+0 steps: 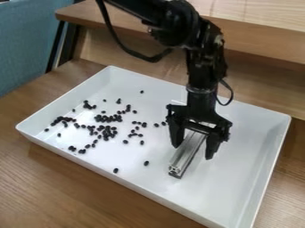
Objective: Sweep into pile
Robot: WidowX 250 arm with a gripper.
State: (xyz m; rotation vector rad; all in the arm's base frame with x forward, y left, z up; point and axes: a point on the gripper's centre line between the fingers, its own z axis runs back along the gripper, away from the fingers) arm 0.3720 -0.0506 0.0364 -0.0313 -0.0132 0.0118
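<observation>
Beans (pixel 106 119), small, dark and rounded with a slight shine, lie on the bare floor of a white tray (pixel 244 178). The main scatter occupies the left half of the tray as viewed: several tight clumps, some beans touching, others apart with white showing between them. Outliers noted: one towards the far edge, and two (well separated from the clumps) nearer the front wall. Colour is uniformly black; no single pile is formed.

Metal bar (pixel 181 164): straight, silvery grey, grooved along its length, with a profiled end facing the front. It lies flat on the tray, right of the beans and apart from them.

Claw (pixel 193 150): black, hanging over the tray right of centre, set wide, its two fingers standing one on each side of the bar. Contact between fingers and metal cannot be confirmed. The tray rests on a brown wooden table (pixel 35 191).
</observation>
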